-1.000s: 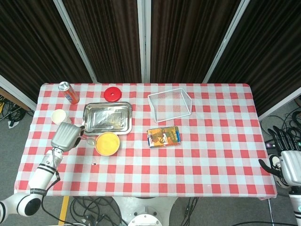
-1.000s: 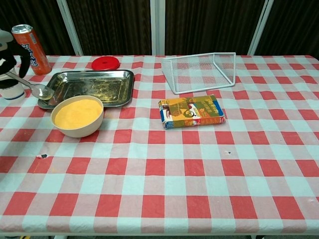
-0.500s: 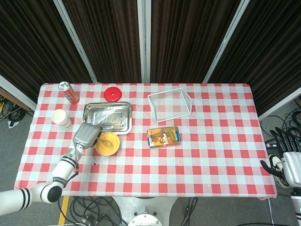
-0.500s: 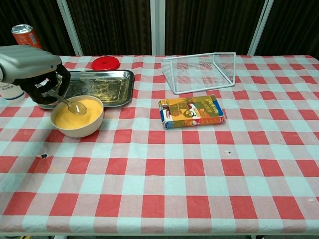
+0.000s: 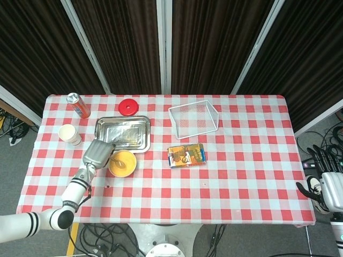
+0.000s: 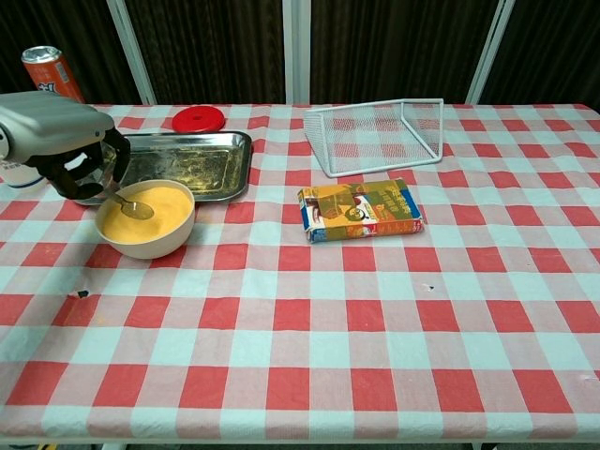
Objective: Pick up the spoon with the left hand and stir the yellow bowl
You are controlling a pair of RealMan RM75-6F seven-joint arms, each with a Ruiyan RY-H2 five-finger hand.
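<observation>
A round cream-walled yellow bowl [image 6: 146, 218] filled with yellow contents is seen at the left of the chest view, on a table covered with a red-and-white checked cloth [image 6: 309, 328]. The grey robot left hand [image 6: 58, 136] is placed just above and to the left of the bowl's rim, its dark fingers curled around the handle of a small metal spoon [image 6: 130, 206]. The spoon is held tilted, and its bowl end is dipped onto the yellow surface in the left half of the bowl. In the head view the same left hand [image 5: 98, 153] is shown at the left centre of the frame, touching the bowl's left side. The white right hand [image 5: 327, 187] is found at the lower right edge of the head view, off the table edge; dark fingers are seen raised and apart, with nothing held. A rectangular shiny metal tray [image 6: 192, 161] is set just behind the bowl. A flat round red lid [image 6: 198, 119] lies beyond the tray, and an orange drink can [image 6: 52, 69] stands at the upper left of the frame. A white paper cup [image 5: 69, 134] is placed left of the tray. A white wire basket [image 6: 377, 135] is laid on its side at upper centre, with a yellow-and-orange printed carton [image 6: 360, 209] lying flat in front of it.
</observation>
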